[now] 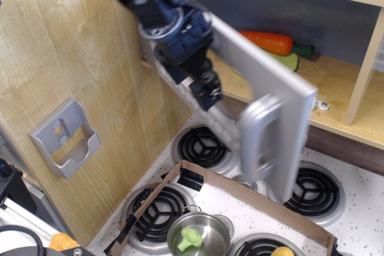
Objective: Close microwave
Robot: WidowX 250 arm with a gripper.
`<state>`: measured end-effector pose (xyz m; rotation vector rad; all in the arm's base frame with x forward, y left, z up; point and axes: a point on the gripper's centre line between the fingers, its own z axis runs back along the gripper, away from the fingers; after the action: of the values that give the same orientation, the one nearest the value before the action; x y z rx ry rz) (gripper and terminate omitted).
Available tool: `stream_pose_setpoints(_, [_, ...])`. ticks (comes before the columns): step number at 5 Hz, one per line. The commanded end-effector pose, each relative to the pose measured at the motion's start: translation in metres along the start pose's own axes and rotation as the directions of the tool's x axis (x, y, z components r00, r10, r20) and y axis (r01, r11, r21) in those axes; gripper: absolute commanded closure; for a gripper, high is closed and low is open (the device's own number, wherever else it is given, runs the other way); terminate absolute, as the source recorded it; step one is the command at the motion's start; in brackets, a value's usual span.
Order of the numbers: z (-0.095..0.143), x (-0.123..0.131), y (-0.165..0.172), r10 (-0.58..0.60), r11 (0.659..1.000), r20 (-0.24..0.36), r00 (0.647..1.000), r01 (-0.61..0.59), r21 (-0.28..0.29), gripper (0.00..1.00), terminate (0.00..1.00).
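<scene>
The microwave is a wooden compartment with a blue-grey back wall (282, 10). Its silver-grey door (264, 94) hangs partly swung across the opening, blurred by motion, its curved handle (259, 139) facing me. My gripper (207, 91) is a dark blue-black arm end pressed against the door's outer face near the hinge side. Its fingers are hard to make out. Inside the microwave, an orange carrot (270, 42) lies on a green plate (288, 61), both half hidden by the door.
A grey wall-mounted holder (65, 138) sits on the wooden side panel at left. Below are the stove burners (204, 147), a cardboard strip (252, 196) and a steel pot (198, 237) holding a green vegetable.
</scene>
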<state>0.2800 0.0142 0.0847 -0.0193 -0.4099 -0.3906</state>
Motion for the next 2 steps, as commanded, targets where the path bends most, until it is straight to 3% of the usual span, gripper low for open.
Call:
stream_pose_setpoints(1, [0.014,0.039,-0.002,-0.045,0.999,0.027,0.999,0.044,0.025,0.00,0.00])
stream_pose_setpoints(2, [0.013,0.050,-0.006,-0.053,0.998,0.042,0.998,0.052,0.021,0.00,0.00])
